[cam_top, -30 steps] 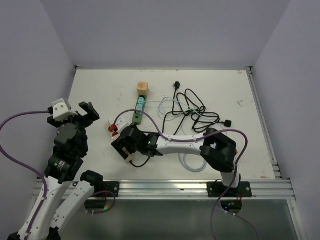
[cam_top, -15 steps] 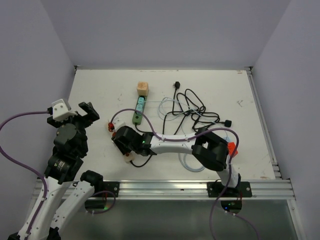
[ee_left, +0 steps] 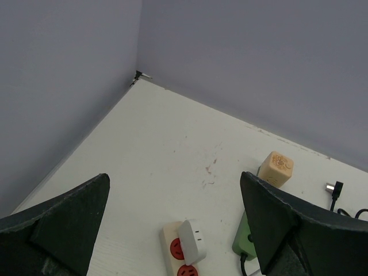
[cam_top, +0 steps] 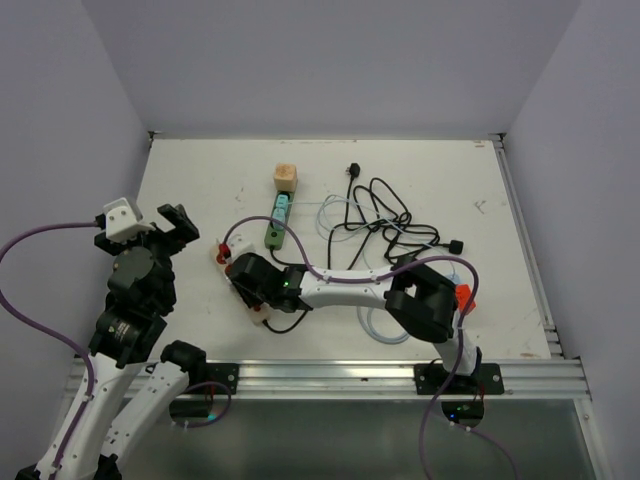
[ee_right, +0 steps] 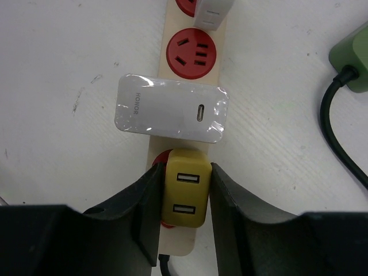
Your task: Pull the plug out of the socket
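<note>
Right hand (ee_right: 184, 173) stretched low across to the left, pinching from both sides the yellow plug (ee_right: 184, 198) seated in the power strip (ee_right: 190, 55), just below a white charger (ee_right: 171, 115). Grip visible only at the wrist; hidden beneath the arm from above. Left hand (ee_left: 174, 178) raised, spread wide. Bare tabletop (ee_right: 69, 46) left of the strip.

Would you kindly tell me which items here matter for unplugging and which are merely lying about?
In the job: yellow plug, gripped by the right end effector; power strip it sits in.
Lying about: white HONOR charger, small white plug, green adapter, wooden cube, tangled black cables.
</note>
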